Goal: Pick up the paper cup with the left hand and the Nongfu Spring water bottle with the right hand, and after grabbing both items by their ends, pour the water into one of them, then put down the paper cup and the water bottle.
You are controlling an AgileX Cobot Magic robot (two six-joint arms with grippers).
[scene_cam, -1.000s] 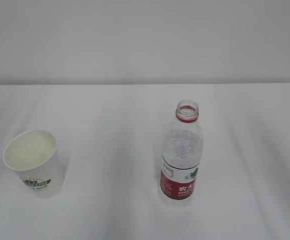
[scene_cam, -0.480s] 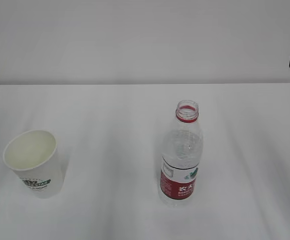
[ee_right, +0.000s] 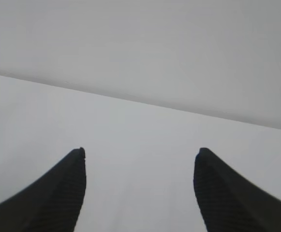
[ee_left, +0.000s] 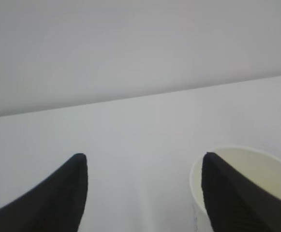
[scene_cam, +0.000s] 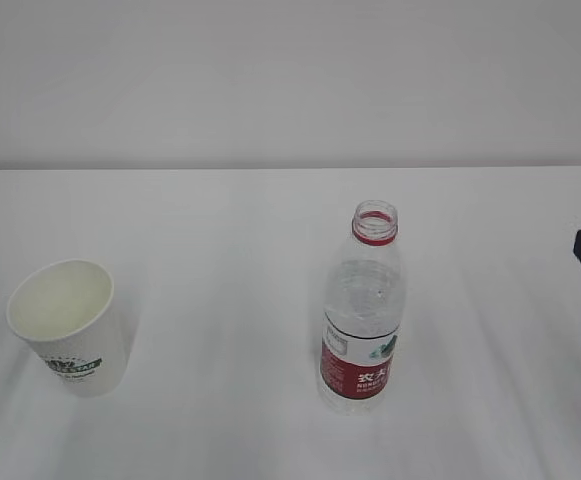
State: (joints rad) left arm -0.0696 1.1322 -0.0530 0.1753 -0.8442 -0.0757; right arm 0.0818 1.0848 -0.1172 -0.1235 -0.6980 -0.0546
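We note a plain white counter (scene_cam: 230, 230) meeting a pale wall. On it stand the paper cup (scene_cam: 70, 325) at left and the uncapped Nongfu Spring water bottle (scene_cam: 363, 310) right of centre, both upright, well apart.

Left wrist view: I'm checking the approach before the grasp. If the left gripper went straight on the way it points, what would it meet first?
Probably the small white paper cup: its rim sits behind the right-hand finger, though depth is unclear.
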